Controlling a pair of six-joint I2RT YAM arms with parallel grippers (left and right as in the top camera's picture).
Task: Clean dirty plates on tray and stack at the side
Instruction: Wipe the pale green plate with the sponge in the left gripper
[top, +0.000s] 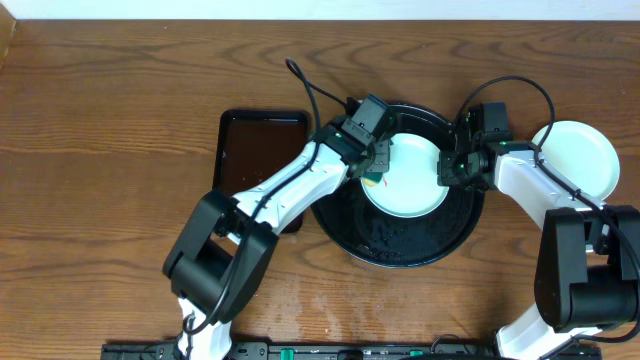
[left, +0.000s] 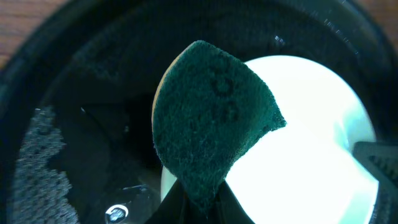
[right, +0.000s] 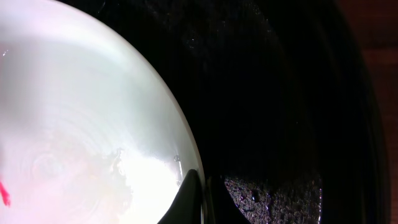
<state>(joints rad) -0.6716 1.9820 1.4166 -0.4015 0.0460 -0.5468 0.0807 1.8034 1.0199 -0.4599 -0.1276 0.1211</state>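
Observation:
A pale mint-white plate (top: 408, 180) lies in the round black tray (top: 400, 245), with a red smear (top: 372, 182) at its left edge; the smear also shows in the right wrist view (right: 4, 194). My left gripper (top: 376, 160) is shut on a dark green sponge (left: 208, 127) and holds it over the plate's (left: 311, 155) left part. My right gripper (top: 447, 170) is shut on the plate's right rim (right: 186, 155), one finger above and one below. Another pale plate (top: 577, 160) rests on the bare wood at the far right. A pale yellow plate is not in view.
A rectangular dark brown tray (top: 255, 160) lies left of the black tray, partly under my left arm. Wet foam spots (right: 273, 199) cover the black tray's floor. Bare wood-grain tabletop (top: 100, 150) surrounds everything.

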